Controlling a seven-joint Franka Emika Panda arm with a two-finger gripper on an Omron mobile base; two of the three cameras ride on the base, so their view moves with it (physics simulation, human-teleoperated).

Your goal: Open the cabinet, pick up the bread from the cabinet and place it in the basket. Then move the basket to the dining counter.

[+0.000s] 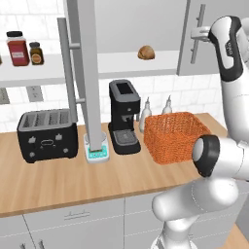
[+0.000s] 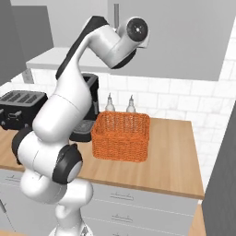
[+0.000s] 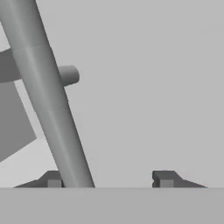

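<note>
White tiles back a wooden counter (image 1: 58, 185) that carries a black toaster (image 1: 47, 134), a coffee machine (image 1: 124, 116) and an orange basket (image 1: 175, 136). Above them the left door (image 1: 90, 73) of the grey cabinet (image 1: 141, 24) stands swung out, and the bread (image 1: 146, 52) lies on the white shelf inside, well above the basket. The gripper (image 3: 109, 180) is up at the right door's bar handle (image 3: 48, 100); in the hand view the bar runs just beside one fingertip (image 3: 53, 179), with the other finger well apart from it, so whether the jaws are clamped on it I cannot tell.

The roll looks light, soft and easily crushed, so a gentle pinch across its middle should suit it. I judge the basket stiff but light, best taken by a rim wall. The door is rigid and swings on hinges; the bar is the place to hold.

No brand, label text or other writing can be read; the jars (image 1: 18, 48) are too small to tell.
</note>
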